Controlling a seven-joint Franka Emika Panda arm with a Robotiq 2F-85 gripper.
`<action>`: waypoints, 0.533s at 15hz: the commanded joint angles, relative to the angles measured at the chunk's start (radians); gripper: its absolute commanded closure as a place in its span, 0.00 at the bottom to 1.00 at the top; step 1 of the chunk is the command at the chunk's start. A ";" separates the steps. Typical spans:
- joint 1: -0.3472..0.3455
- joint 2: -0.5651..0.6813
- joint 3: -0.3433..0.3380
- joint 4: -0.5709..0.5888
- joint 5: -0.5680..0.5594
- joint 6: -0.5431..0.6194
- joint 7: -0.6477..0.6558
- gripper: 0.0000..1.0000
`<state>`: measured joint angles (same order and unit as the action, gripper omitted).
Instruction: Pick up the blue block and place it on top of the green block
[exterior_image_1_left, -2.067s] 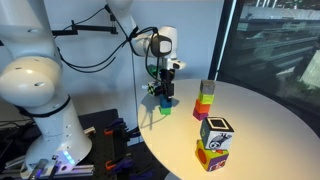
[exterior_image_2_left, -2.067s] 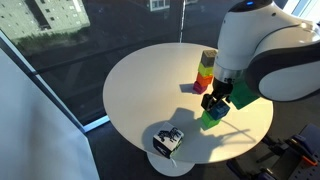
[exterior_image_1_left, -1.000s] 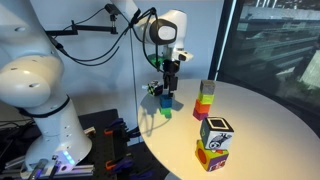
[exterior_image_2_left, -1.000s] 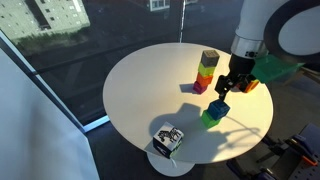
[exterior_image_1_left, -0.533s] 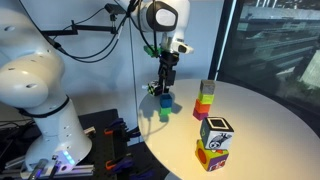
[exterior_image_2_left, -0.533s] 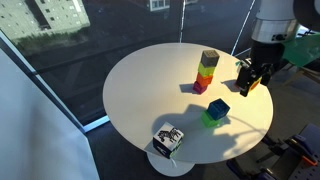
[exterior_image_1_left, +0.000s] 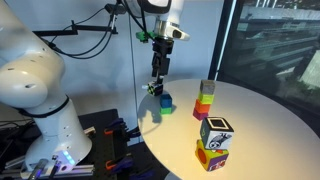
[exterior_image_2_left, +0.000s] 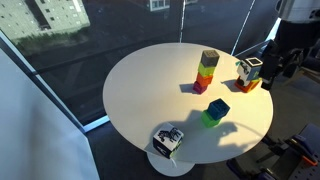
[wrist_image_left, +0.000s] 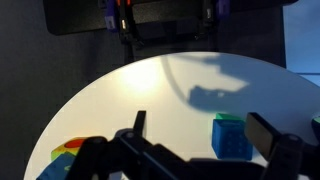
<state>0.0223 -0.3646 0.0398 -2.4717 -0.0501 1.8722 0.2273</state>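
The blue block (exterior_image_1_left: 165, 99) rests on top of the green block (exterior_image_1_left: 165, 110) near the edge of the round white table (exterior_image_1_left: 250, 125). Both exterior views show the pair, blue block (exterior_image_2_left: 219, 106) on green block (exterior_image_2_left: 209, 120). In the wrist view the blue block (wrist_image_left: 230, 139) lies below me, with a sliver of the green block (wrist_image_left: 231, 117) showing at its far edge. My gripper (exterior_image_1_left: 157, 78) hangs open and empty, well above the pair and apart from it; it also shows in an exterior view (exterior_image_2_left: 272, 68) and the wrist view (wrist_image_left: 203, 128).
A multicoloured block tower (exterior_image_1_left: 206, 98) (exterior_image_2_left: 205, 72) stands mid-table. Stacked patterned cubes (exterior_image_1_left: 215, 142) (exterior_image_2_left: 167, 139) sit near one edge. Another patterned cube stands alone on the table. A window wall and my large white base (exterior_image_1_left: 35, 100) flank the table.
My gripper has let go of the blue block on the green block, then risen up and away. The two blocks stay stacked and still.
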 joint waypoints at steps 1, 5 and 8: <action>-0.009 -0.119 -0.008 -0.052 0.008 -0.003 -0.048 0.00; -0.009 -0.189 -0.020 -0.083 0.015 0.012 -0.087 0.00; -0.011 -0.214 -0.031 -0.091 0.019 0.015 -0.104 0.00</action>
<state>0.0222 -0.5337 0.0216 -2.5386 -0.0499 1.8731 0.1662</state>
